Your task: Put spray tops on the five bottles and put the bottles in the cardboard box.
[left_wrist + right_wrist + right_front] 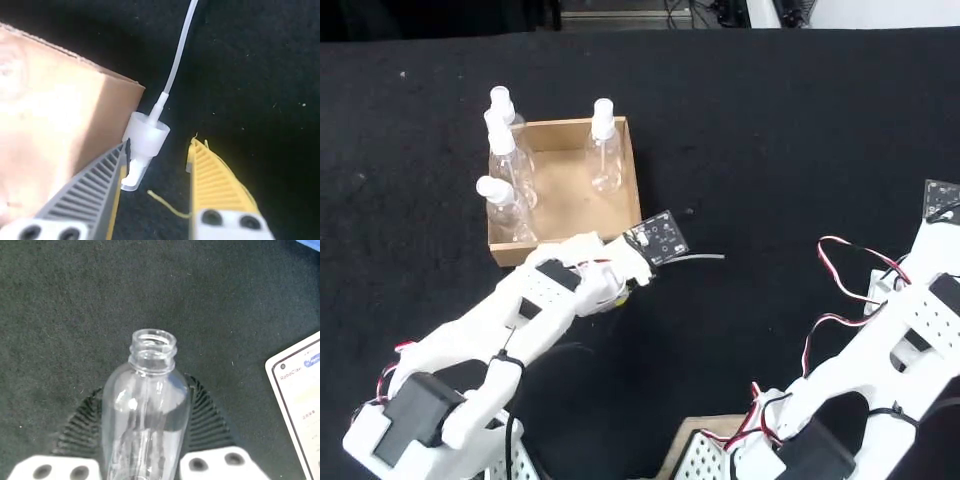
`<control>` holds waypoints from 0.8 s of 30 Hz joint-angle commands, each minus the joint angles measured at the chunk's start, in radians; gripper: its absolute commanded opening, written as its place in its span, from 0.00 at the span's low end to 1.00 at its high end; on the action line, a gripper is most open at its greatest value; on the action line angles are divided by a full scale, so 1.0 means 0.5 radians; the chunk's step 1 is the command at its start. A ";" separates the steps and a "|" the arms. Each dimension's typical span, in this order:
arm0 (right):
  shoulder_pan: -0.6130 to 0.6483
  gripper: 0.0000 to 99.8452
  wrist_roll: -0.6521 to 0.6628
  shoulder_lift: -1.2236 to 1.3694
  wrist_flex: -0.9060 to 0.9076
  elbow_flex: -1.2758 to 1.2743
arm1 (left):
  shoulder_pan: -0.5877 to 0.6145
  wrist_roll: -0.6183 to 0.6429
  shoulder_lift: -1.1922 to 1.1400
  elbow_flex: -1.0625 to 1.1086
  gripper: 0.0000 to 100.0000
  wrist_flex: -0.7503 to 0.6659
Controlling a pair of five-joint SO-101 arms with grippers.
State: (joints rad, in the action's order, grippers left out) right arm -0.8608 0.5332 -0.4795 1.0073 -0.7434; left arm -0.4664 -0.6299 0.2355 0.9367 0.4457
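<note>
Inspection of the left gripper (159,145) found its jaws spread, the grey finger touching the spray top (145,137) and the yellow finger standing apart from it. The spray top lay on the black table (770,120) just beside a corner of the cardboard box (633,170), its dip tube (177,55) trailing away from the gripper. The straddling position was judged to suit a pinch on the white collar, though no grip had been made.

The right gripper (146,390) was pressed together on the open bottle (145,410), one ribbed black finger at each side of the body below the shoulder. The threaded neck was bare and pointed away from the wrist. This hold was judged to leave the mouth clear for the tube and cap.

Four capped bottles (605,150) stood upright inside the cardboard box, three along one wall and one at the opposite wall. On that evidence the fifth bottle was the last item outstanding: uncapped, outside the box and well apart from it.

Markings: no label was seen on the clear bottles or on the spray top. A phone (300,400) lay on the table near the right gripper with print on its lit screen, not transcribed here. The box wall beside the left gripper showed no writing.
</note>
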 commanded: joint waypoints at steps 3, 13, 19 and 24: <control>-0.043 0.01 0.015 -0.097 -0.058 0.017 | -0.121 -0.006 -0.012 -0.026 0.18 -0.003; -0.163 0.01 0.015 -0.100 -0.129 0.063 | -0.361 -0.003 0.101 -0.026 0.18 0.276; -0.163 0.01 0.015 -0.097 -0.123 0.063 | -0.281 0.003 0.442 -0.011 0.18 0.328; -0.157 0.01 0.015 -0.097 -0.120 0.063 | -0.118 -0.009 0.519 -0.017 0.19 0.298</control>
State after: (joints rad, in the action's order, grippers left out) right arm -0.9206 0.5332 -0.4795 0.9705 -0.7434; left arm -0.5815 -0.6283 0.4381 0.9429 0.6007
